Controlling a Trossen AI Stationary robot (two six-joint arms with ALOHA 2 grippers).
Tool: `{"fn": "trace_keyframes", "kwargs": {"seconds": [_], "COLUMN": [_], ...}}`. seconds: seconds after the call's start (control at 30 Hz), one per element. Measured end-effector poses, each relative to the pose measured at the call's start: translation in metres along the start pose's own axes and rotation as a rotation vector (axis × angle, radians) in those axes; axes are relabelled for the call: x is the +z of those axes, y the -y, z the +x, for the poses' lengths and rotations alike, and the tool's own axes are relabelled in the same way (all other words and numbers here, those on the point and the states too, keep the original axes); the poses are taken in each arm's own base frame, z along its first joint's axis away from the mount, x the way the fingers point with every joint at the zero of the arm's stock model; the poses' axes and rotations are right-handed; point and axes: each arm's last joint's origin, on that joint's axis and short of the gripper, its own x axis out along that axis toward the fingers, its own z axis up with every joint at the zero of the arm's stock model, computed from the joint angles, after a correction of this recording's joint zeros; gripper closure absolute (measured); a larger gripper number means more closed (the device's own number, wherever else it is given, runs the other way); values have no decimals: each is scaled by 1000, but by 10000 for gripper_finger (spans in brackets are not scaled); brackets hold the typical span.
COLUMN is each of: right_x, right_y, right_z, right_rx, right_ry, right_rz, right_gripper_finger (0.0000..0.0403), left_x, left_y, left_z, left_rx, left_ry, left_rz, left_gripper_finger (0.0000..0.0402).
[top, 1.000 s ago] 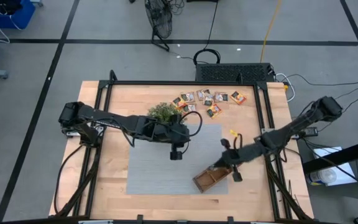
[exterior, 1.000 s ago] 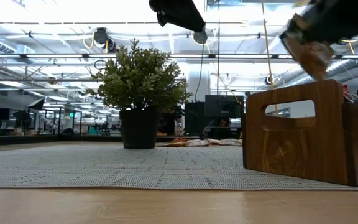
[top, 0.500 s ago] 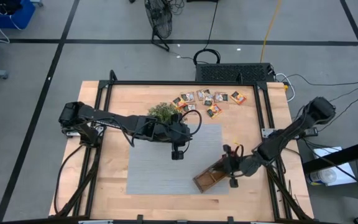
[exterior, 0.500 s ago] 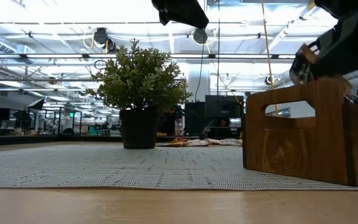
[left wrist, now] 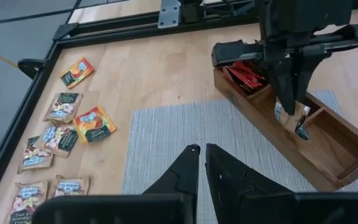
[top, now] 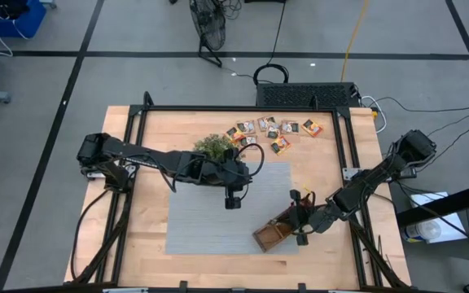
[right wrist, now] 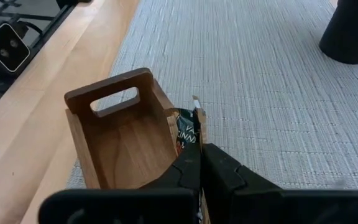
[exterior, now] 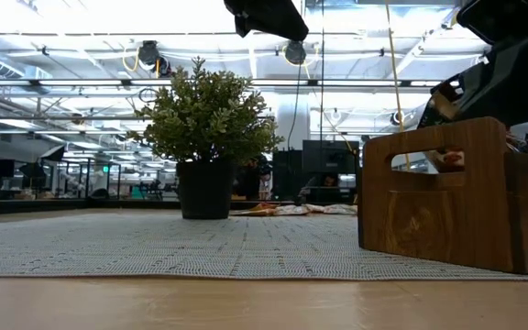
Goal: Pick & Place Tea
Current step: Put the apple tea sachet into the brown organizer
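My right gripper point(right wrist: 201, 154) is shut on one dark tea sachet point(right wrist: 188, 129) over the brown wooden tray point(top: 269, 237), which stands on the grey mat point(top: 210, 220). In the left wrist view the sachet point(left wrist: 301, 122) dips into the tray's middle compartment. Red sachets point(left wrist: 246, 73) fill one end compartment. Several more tea sachets point(top: 272, 129) lie flat on the bare wood at the far side. My left gripper point(left wrist: 201, 149) hovers over the mat near the potted plant point(top: 212, 147), its fingers almost together with nothing between them. My right gripper pinches the sachet's upper part point(right wrist: 191, 142) between its two fingers. The fingers point(left wrist: 289, 93) slant down from the table's right side. The sachet hangs upright below them, its lower part inside the tray's middle compartment. Whether it touches the tray's floor does not show.
The tray's end wall with the handle slot point(exterior: 429, 158) faces the low camera. The plant point(exterior: 204, 119) stands on the mat's far left part. A black frame rail point(top: 243, 108) runs along the table's far edge. Bare mat point(top: 202, 232) lies left of the tray.
My right gripper has come down with the sachet. The sachet was above the tray's end wall before. Now it hangs lower, behind that wall and inside the tray.
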Motion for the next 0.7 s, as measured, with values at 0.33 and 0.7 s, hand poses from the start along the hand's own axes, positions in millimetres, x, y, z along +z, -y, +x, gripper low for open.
{"fn": "trace_keyframes", "kwargs": {"seconds": [0.33,0.7], "right_x": [0,11], "right_y": [0,3], "right_z": [0,-8], "right_rx": [-5,-39], "right_ry": [-3,78], "right_rz": [-28,-106], "right_gripper_finger": [336,278], "left_x": [0,0], "left_y": [0,0], "left_z": [0,0], "left_rx": [0,0], "left_ry": [-1,-1], "left_rz": [-4,-8], "left_gripper_finger": [366,366]}}
